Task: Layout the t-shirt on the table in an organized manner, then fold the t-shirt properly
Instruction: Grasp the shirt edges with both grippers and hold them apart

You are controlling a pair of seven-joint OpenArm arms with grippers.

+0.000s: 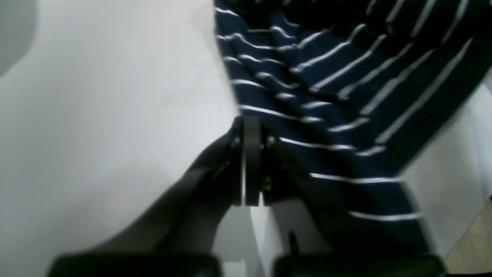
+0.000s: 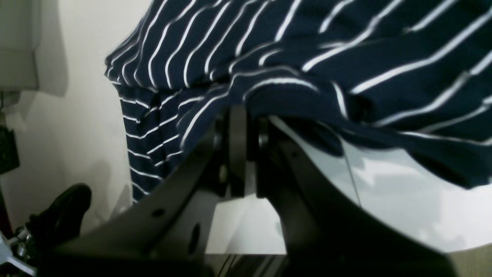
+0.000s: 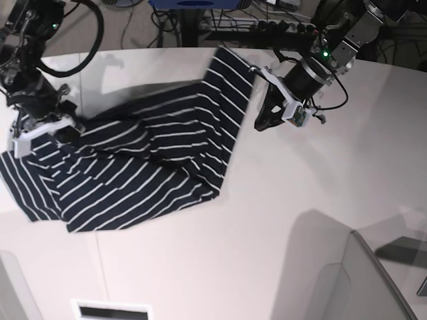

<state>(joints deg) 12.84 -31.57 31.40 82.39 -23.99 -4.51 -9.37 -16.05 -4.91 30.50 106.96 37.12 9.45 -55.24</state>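
The t-shirt (image 3: 147, 160), dark navy with thin white stripes, lies rumpled and partly spread on the left half of the white table (image 3: 267, 233). My right gripper (image 3: 63, 128) is at the shirt's left upper edge. In its wrist view the right gripper (image 2: 242, 111) is shut on a fold of the t-shirt (image 2: 346, 46), which is lifted off the table (image 2: 403, 200). My left gripper (image 3: 261, 123) is shut just off the shirt's right edge. In the left wrist view the left gripper (image 1: 251, 123) has its tips at the border of the t-shirt (image 1: 346, 77), and no cloth shows between them.
Cables and a power strip (image 3: 267, 27) lie beyond the table's far edge. A grey translucent panel (image 3: 353, 280) rises at the front right. A thin dark seam (image 3: 97, 267) crosses the tabletop. Floor (image 1: 472, 238) shows past the table edge.
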